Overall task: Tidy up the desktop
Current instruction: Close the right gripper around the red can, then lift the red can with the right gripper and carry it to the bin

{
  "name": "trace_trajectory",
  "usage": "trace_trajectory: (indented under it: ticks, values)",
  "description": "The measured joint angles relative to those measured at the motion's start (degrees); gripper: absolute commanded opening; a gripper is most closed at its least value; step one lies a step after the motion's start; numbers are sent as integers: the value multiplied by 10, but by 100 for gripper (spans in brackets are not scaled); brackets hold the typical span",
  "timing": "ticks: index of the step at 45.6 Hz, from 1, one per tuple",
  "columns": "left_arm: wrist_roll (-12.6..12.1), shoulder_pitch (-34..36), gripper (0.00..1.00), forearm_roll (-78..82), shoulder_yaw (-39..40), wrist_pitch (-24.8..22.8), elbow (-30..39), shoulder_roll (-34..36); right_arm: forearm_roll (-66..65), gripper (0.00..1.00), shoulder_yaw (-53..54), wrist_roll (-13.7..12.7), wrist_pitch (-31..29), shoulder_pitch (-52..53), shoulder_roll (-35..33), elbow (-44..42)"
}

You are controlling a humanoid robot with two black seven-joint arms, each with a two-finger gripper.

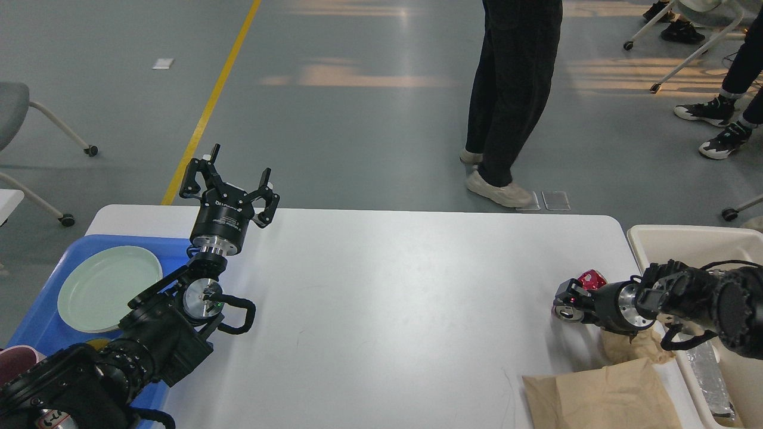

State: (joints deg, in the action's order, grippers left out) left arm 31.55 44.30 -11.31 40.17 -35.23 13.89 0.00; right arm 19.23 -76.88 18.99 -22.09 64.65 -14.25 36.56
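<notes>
The white desktop point(387, 298) fills the middle of the head view. My left gripper point(230, 177) is raised above its far left edge, beside the blue tray, open with nothing between its fingers. At the right edge my right gripper point(568, 300) lies low over the surface, shut on a small red can point(591, 279) lying on its side. The can's silver end points toward me, and the fingers hide part of it.
A blue tray point(36, 310) at the left holds a pale green plate point(107, 289) and a pink cup point(15, 360). A cream bin point(685, 238) stands off the right edge. Brown paper bags point(602, 393) lie at the front right. A person point(512, 89) stands beyond the far edge.
</notes>
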Motion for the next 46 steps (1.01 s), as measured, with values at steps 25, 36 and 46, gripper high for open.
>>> trace_trajectory:
  ticks: [25, 36, 46]
  values:
    - [0, 0, 96, 0, 0, 0, 0, 0, -26, 0, -21, 1, -178, 139, -30, 37]
    - [0, 0, 96, 0, 0, 0, 0, 0, -100, 0, -51, 7, -317, 276, -42, 60]
    - [0, 0, 96, 0, 0, 0, 0, 0, -150, 0, -55, 8, -329, 401, -75, 61]
